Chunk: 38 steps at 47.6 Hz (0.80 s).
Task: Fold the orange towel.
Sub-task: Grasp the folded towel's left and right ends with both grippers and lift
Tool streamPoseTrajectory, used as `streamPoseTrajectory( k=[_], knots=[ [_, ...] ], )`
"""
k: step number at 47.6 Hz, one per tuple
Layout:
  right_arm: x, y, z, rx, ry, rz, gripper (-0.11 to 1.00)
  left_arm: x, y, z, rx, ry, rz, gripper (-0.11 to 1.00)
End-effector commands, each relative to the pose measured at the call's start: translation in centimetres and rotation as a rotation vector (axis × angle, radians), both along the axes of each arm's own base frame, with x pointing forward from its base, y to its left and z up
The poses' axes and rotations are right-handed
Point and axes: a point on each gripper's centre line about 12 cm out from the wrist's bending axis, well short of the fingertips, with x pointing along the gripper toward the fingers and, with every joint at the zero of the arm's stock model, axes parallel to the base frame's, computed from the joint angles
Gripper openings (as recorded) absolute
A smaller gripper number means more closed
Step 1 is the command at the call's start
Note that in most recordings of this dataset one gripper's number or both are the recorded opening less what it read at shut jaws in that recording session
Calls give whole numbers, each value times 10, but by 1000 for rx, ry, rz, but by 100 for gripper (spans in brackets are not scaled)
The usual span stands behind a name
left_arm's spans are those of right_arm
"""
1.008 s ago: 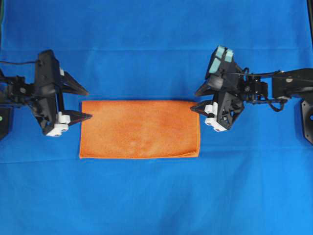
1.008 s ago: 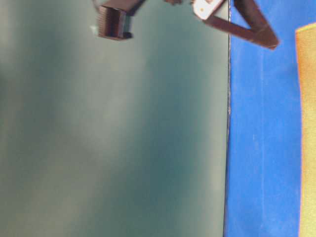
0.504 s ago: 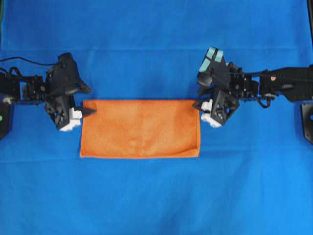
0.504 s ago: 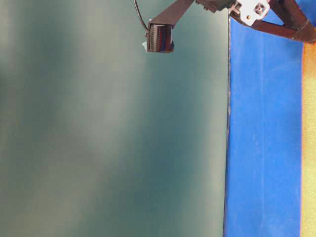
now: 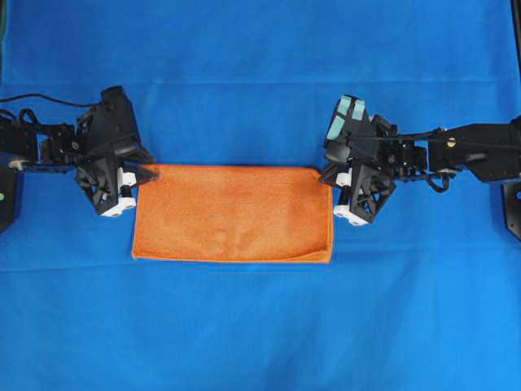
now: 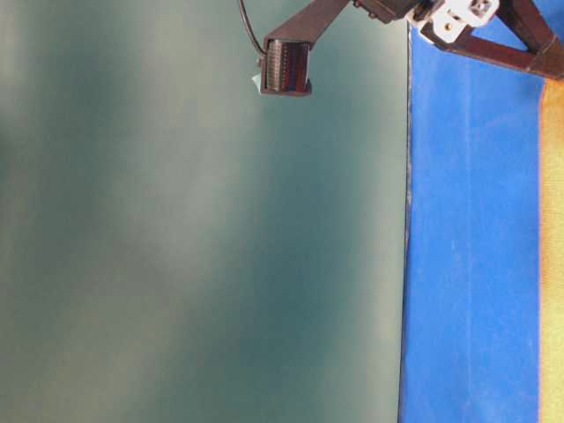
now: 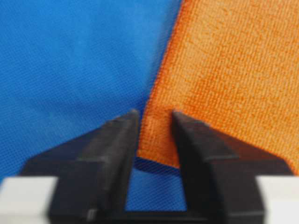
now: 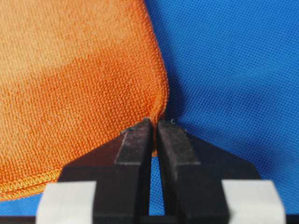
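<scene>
The orange towel [image 5: 232, 213] lies on the blue cloth as a wide rectangle folded in half, its doubled edge along the far side. My left gripper [image 5: 153, 173] is at the towel's far left corner. In the left wrist view that corner [image 7: 156, 135] fills the gap between the fingertips of the left gripper [image 7: 155, 119], which is shut on it. My right gripper [image 5: 324, 176] is at the far right corner. Close up, the right gripper [image 8: 155, 123] has its jaws almost together, pinching the towel's [image 8: 70, 70] stitched hem.
The large blue cloth [image 5: 260, 81] covers the whole table around the towel. In the table-level view its edge [image 6: 408, 220] runs vertically, a strip of towel [image 6: 553, 264] shows at the far right, and the left arm's finger [image 6: 493, 53] reaches in at the top.
Both grippers dropped from beside the towel onto its far corners and went from wide open to shut. The towel's far edge has pulled in slightly at both corners.
</scene>
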Motion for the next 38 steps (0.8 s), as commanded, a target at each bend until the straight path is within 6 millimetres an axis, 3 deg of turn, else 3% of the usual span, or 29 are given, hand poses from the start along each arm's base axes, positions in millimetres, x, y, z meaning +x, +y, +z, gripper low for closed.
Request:
streamPoseTrajectory(
  k=[1, 9, 17, 26, 38],
  knots=[
    [6, 1, 8, -6, -33, 8, 3, -2, -3, -3, -7, 39, -10, 19],
    [9, 0, 11, -7, -44, 7, 3, 3, -2, 2, -7, 52, -13, 5],
    [11, -1, 24, -9, -79, 1, 3, 10, -1, 20, -4, 27, -17, 4],
    [8, -1, 67, -23, -164, 0, 3, 16, -1, 63, -3, -25, -13, 4],
    [-12, -2, 122, -54, -248, 0, 3, 11, -2, 119, 13, -139, -17, 4]
  ],
)
